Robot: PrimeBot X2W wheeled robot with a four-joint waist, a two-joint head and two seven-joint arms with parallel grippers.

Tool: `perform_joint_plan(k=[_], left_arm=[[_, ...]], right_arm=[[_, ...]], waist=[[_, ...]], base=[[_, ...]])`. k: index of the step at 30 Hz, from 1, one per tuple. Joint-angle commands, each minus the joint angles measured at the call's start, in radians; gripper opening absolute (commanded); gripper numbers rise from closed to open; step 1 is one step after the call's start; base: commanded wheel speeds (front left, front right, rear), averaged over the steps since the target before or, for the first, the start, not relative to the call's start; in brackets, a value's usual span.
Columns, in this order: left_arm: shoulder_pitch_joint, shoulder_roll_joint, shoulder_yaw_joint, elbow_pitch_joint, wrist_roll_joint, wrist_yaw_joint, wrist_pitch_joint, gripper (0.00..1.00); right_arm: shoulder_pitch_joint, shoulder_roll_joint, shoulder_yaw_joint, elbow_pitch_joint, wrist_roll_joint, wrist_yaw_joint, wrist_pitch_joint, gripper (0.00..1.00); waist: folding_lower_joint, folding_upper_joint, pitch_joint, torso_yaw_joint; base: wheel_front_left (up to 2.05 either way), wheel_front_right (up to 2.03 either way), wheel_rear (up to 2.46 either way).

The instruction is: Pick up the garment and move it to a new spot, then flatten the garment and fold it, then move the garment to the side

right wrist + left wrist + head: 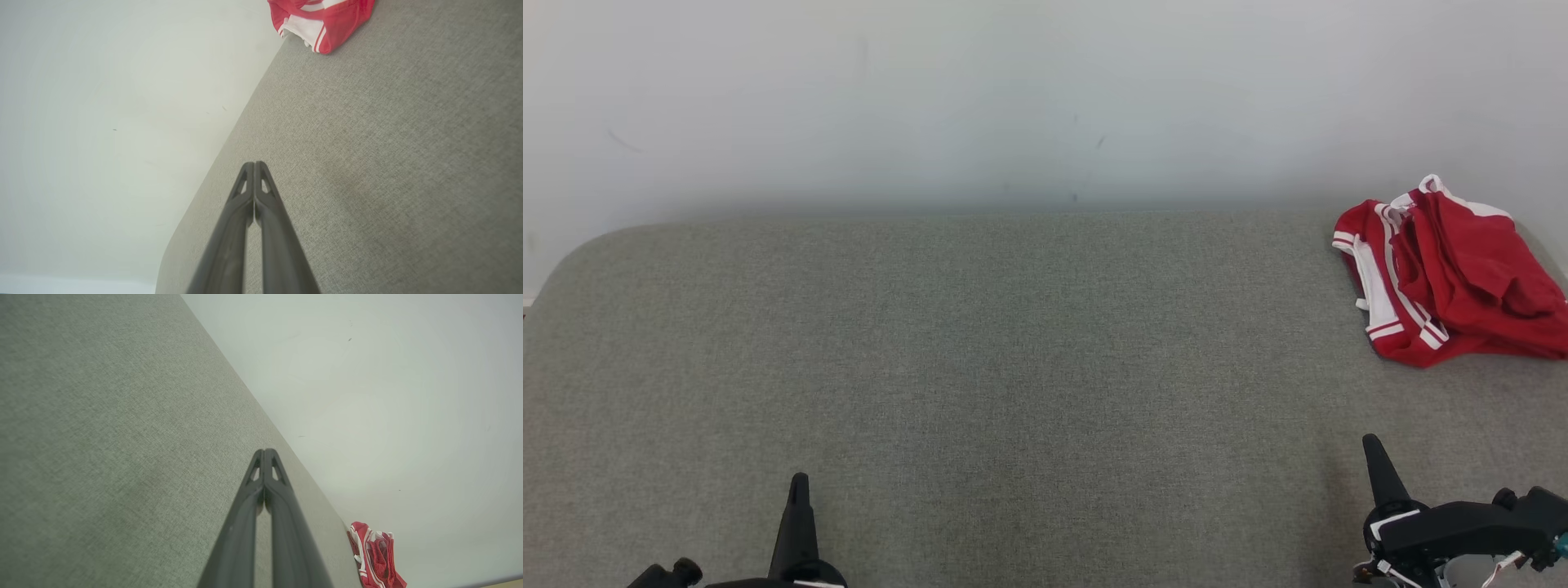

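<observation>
Garment: red jersey with white panels and red-and-white striped trim, crumpled in a heap at the right edge of the head view, a little above mid height. It lies on the far right part of the grey-green fabric surface, close to the wall. Near first: left gripper at lower left of the head view, fingers pressed together, empty, tip pointing up frame over bare fabric. Right gripper at lower right, fingers also pressed together, empty, tip leaning slightly left. Its black wrist housing with white trim sits in the bottom right corner. Both wrist views agree: two dark fingers meeting at the tips. Garment is well apart from both grippers, up frame from the right one, with bare fabric between. Left wrist view has it at lower right; right wrist view has it at the top edge, right of centre. Small white tab sticks out at the heap's left edge, too small to read; folds hide the jersey's front. Farthest: pale wall behind the surface's rounded back edge, with a few small dark specks on it.
</observation>
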Motion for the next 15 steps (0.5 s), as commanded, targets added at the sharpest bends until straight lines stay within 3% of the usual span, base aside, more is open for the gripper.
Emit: perform_joint_plan(k=[1,15], left_arm=[[-0.026,0.002,-0.001,-0.003,-0.033,-0.005,0.004,0.0],[-0.049,0.002,-0.006,0.005,-0.178,-0.013,0.018,0.0]], right_arm=[[-0.019,-0.004,-0.009,-0.003,0.03,0.001,0.01,0.0],[-0.05,-0.006,-0.04,0.009,0.174,0.001,0.066,0.0]], waist=[[0.0,0.0,0.0,0.0],[0.0,0.0,0.0,0.002]], base=[[0.0,0.0,0.0],[0.0,0.0,0.0]])
